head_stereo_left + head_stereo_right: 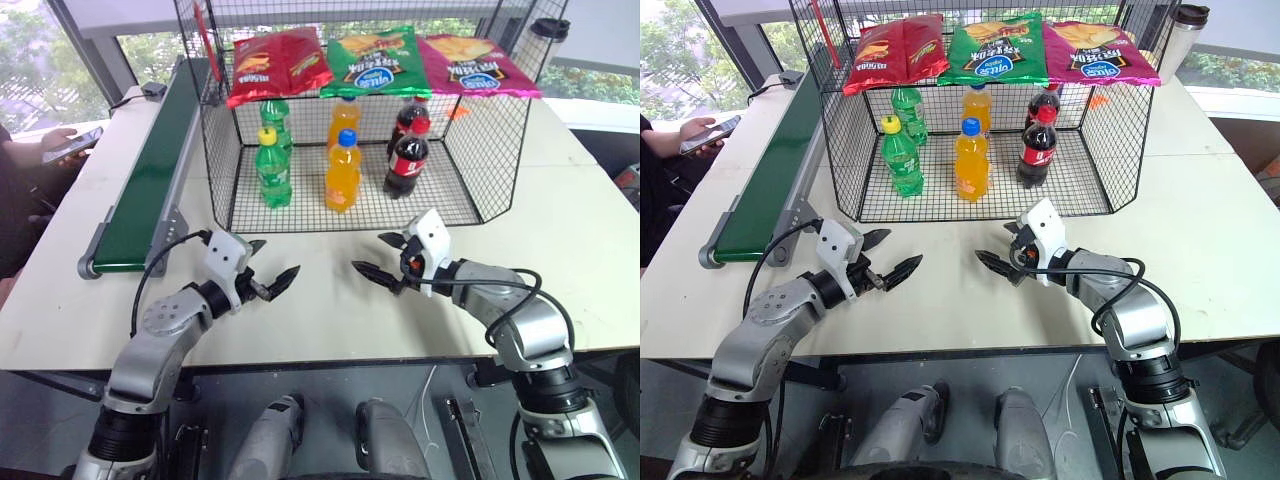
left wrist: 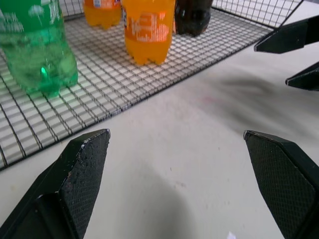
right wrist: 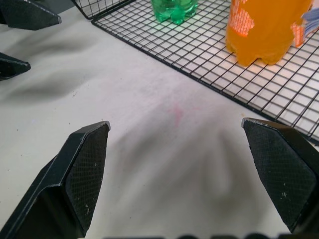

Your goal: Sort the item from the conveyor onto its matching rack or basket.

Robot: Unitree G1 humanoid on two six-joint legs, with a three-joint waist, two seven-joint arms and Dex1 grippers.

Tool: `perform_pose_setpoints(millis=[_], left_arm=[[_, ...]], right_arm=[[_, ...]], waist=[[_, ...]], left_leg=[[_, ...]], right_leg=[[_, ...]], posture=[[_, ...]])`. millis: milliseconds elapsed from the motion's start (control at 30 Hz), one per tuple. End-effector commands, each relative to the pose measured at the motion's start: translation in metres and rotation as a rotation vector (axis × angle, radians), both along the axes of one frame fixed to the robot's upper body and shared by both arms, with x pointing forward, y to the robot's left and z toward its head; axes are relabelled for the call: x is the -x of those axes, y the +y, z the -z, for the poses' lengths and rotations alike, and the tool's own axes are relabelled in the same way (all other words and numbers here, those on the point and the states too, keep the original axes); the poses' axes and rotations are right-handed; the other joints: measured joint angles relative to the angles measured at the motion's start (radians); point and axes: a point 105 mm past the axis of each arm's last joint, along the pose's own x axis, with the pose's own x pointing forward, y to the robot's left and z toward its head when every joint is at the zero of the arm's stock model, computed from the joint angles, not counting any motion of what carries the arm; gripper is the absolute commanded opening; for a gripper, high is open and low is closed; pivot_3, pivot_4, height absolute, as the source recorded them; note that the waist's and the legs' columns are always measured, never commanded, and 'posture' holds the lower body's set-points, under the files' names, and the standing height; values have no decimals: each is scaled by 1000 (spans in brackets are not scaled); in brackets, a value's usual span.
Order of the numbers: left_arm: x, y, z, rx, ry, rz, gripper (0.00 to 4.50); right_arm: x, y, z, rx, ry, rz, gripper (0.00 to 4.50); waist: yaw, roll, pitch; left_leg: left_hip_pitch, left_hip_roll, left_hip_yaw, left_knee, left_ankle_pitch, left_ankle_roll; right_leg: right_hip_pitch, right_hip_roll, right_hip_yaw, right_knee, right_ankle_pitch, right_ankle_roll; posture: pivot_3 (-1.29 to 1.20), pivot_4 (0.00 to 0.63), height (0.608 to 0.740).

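Left gripper (image 1: 272, 278): black two-finger gripper on the left arm, low over the pale tabletop (image 1: 330, 320) in front of the cage; fingers spread wide apart, nothing between them.
Right gripper (image 1: 378, 258): black two-finger gripper on the right arm, facing the left one across a bare stretch of table; fingers likewise spread wide, holding nothing.
Conveyor (image 1: 150, 170): long narrow dark green belt with grey metal side rails, running along the table's left side, beside the cage; no bottle seen on its visible length.
Wire cage (image 1: 480, 170): large black wire-mesh cage with tall grid walls and a pale mesh floor, open towards the robot.
Orange soda bottle (image 1: 342, 172): clear plastic bottle with a blue cap and blue-marked label, standing upright on the cage floor, front row, middle.
Neighbours: green bottle with yellow cap (image 1: 272, 167) to its left, dark cola bottle with red cap (image 1: 406, 160) to its right; a further bottle stands behind each.
Top shelf: three chip bags (image 1: 375, 60), red, green and magenta, lying on the slanted shelf.
Far left: a person's hand (image 1: 62, 140) holding a phone.
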Motion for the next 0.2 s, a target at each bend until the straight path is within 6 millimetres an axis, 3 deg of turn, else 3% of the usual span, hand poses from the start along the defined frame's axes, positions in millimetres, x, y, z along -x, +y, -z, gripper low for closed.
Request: perform_pose_setpoints(millis=[33, 200], left_arm=[[2, -5, -9, 10, -44, 23, 4500], [0, -7, -12, 14, -62, 26, 4500]], right_arm=[[0, -1, -7, -17, -33, -4, 4399], [-1, -2, -8, -14, -36, -4, 4399]], waist=[[0, 0, 0], [1, 0, 0]], left_leg=[[0, 0, 0, 0, 0, 0], [0, 0, 0, 0, 0, 0]], right_leg=[[0, 0, 0, 0, 0, -1], [0, 0, 0, 0, -1, -1]], posture=[[0, 150, 739], [0, 150, 739]])
